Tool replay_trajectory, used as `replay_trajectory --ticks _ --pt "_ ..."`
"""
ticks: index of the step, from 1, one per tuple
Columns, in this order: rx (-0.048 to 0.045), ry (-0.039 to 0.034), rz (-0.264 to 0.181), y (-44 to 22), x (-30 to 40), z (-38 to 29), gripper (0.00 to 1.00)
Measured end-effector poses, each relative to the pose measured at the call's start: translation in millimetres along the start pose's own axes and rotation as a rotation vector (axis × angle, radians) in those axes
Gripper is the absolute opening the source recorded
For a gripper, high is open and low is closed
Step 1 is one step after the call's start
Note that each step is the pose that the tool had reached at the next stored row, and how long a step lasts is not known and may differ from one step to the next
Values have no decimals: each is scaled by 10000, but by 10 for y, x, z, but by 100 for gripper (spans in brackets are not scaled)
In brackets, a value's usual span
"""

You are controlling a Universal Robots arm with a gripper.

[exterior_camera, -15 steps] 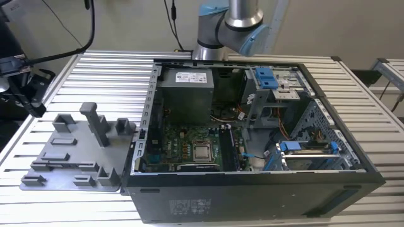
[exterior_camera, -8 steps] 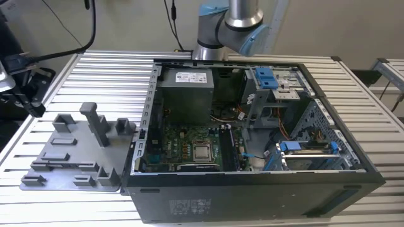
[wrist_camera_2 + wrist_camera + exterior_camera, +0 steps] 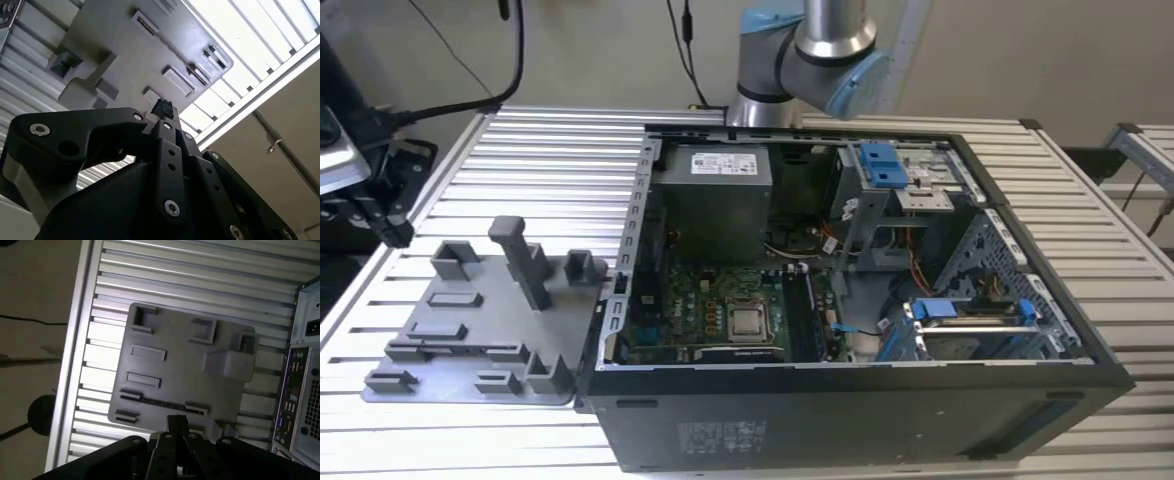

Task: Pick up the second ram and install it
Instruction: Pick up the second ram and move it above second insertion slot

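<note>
The pincer (image 3: 176, 421) had its black fingertips pressed together, with nothing visible between them in either wrist view. It hung high over the slatted metal tabletop (image 3: 190, 270), tips aimed down toward the grey moulded fixture (image 3: 180, 370) lying flat on that tabletop. The fixture sat directly beyond the tips, well apart from them. Its raised blocks and narrow pockets faced up toward the pincer.

To one side of the pincer, past the fixture's edge, stood the open computer case (image 3: 300, 380), its rear port panel turned toward the fixture. In the exterior view the arm (image 3: 814, 50) rose behind the case, and the fixture lay just beside the case's wall on the exterior view's left.

Inside the case, farther from the pincer than the fixture, lay the green motherboard (image 3: 707, 300) with its square processor socket (image 3: 749, 322). Long dark memory slots (image 3: 803, 310) ran just beside the socket. I could not tell whether a ram stick sat in those slots. I could not pick out the second ram on the fixture or elsewhere.
</note>
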State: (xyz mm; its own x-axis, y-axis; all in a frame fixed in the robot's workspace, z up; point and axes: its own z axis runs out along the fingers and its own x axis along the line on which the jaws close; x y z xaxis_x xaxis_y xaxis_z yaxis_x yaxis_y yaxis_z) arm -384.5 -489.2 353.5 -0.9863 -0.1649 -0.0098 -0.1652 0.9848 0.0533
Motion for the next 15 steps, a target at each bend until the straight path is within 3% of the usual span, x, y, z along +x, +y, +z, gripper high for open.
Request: replay_trajectory --ticks 15 --pt "-4 106 -1923 0 2 0 11"
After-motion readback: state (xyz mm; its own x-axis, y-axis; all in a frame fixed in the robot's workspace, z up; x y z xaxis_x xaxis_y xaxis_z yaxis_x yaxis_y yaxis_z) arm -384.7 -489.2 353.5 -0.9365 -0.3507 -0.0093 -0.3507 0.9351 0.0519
